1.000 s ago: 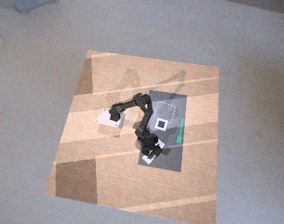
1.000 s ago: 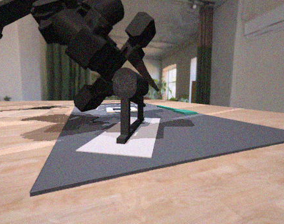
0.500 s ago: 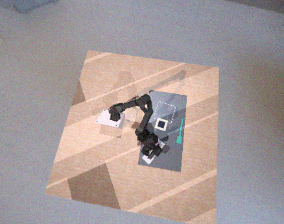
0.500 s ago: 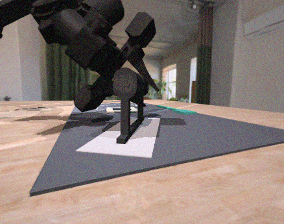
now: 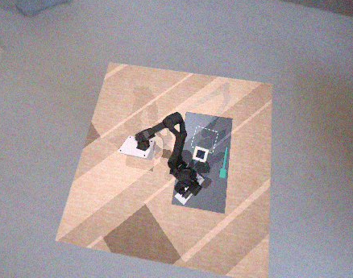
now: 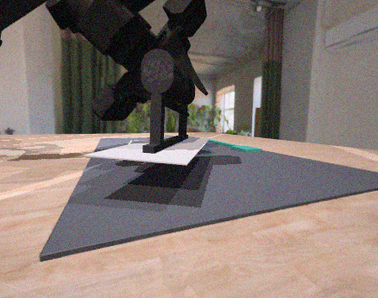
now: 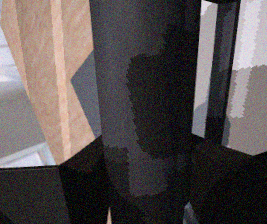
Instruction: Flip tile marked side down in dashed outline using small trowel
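Note:
My gripper (image 5: 188, 188) (image 6: 157, 72) (image 7: 140, 135) is shut on the black handle of the trowel. The trowel's flat white blade (image 5: 184, 198) (image 6: 120, 154) (image 7: 258, 92) hangs a little above the near-left part of the dark mat (image 5: 210, 201) (image 6: 249, 196) (image 7: 86, 92), roughly level, with its shadow below it in the exterior view. The white tile (image 5: 205, 149) lies flat on the mat with its dark square mark up. It overlaps the near edge of the dashed outline (image 5: 197, 126). The tile cannot be made out in the exterior view, behind the trowel.
A green flat-ended tool (image 5: 222, 173) (image 6: 249, 149) lies along the mat's right edge. The arm's white base plate (image 5: 128, 149) stands left of the mat on the wooden table (image 5: 92, 207). The arm arches between base and mat.

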